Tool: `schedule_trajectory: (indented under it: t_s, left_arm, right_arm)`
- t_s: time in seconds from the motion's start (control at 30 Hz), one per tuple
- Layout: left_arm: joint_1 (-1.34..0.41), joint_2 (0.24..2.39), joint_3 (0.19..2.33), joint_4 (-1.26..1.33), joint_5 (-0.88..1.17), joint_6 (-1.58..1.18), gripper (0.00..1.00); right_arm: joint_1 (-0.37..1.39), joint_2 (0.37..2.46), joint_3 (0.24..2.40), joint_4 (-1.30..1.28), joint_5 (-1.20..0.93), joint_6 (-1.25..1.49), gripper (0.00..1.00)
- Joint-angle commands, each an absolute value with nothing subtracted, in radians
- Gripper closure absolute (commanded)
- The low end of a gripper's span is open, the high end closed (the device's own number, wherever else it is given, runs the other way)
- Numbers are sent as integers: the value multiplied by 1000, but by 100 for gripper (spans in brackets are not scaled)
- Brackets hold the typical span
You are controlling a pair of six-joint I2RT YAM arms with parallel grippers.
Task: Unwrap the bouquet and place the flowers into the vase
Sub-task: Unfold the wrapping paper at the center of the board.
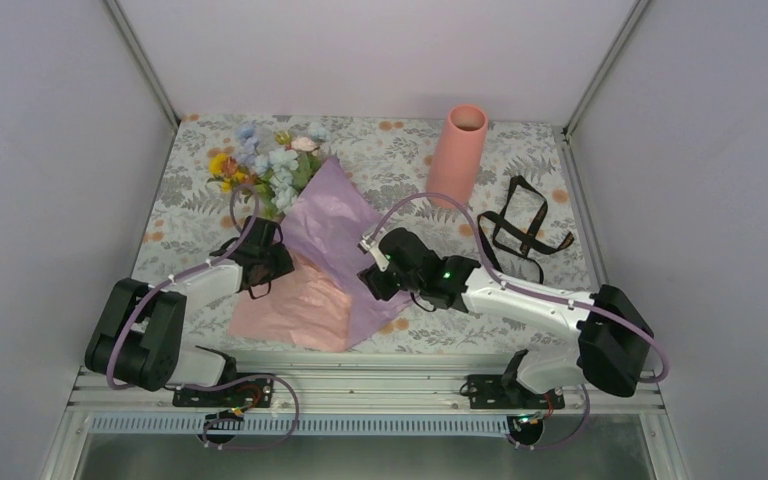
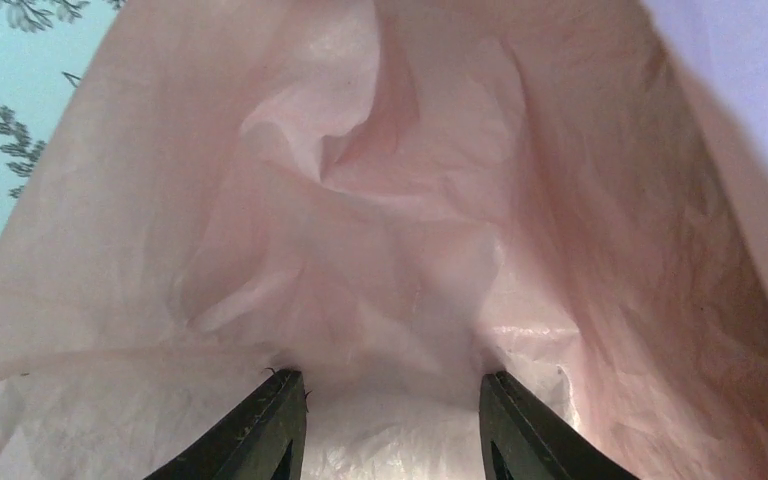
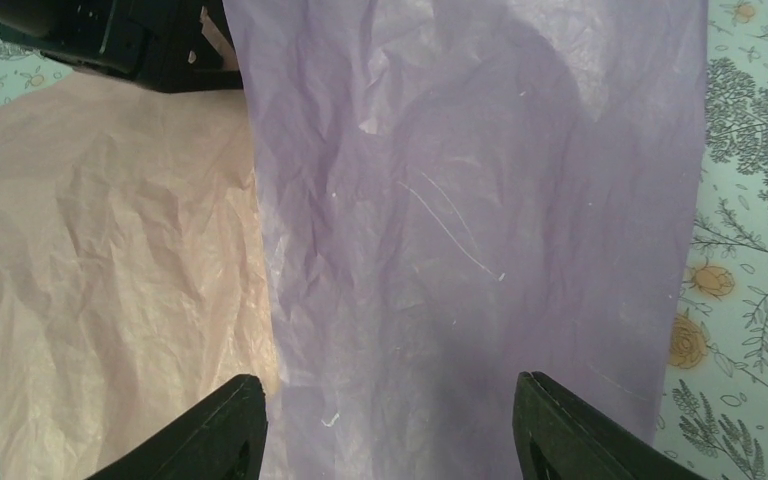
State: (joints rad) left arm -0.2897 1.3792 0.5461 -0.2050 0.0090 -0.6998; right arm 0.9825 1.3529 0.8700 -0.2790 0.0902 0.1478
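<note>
The bouquet's flowers (image 1: 263,160) lie at the back left of the table, their stems running under a lilac sheet (image 1: 335,225) that overlaps a pink sheet (image 1: 295,310). The salmon vase (image 1: 457,150) stands upright at the back, apart from both arms. My left gripper (image 1: 265,262) sits at the pink sheet's left edge. In the left wrist view, the left gripper (image 2: 392,388) has its jaws apart, and crumpled pink paper (image 2: 390,200) bulges between and over them. My right gripper (image 1: 368,268) hovers open over the lilac sheet (image 3: 470,230), and in the right wrist view the right gripper (image 3: 388,392) holds nothing.
A black strap (image 1: 520,225) lies looped on the floral tablecloth (image 1: 400,150) to the right of the vase. White walls close in the table on three sides. The left arm's black wrist (image 3: 120,40) shows at the top left of the right wrist view.
</note>
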Motion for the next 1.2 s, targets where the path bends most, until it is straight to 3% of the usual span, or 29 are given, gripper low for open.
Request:
schedule_trajectory:
  t_s: [0.0, 0.17, 0.67, 0.87, 1.17]
  left_arm:
    - [-265, 1406, 516, -335, -72, -698, 55]
    - [-258, 1341, 520, -343, -2, -694, 53]
    - [-257, 938, 700, -476, 87, -698, 12]
    - [-257, 879, 787, -579, -12, -647, 0]
    - [-257, 747, 941, -747, -199, -522, 0]
  right_arm:
    - [1014, 1380, 894, -264, 103, 161, 37]
    - [1037, 1417, 921, -268, 109, 164, 37]
    - [1120, 1457, 935, -227, 200, 120, 37]
    - [1143, 1475, 929, -203, 232, 105, 36]
    - [1168, 1568, 1002, -231, 298, 128, 36]
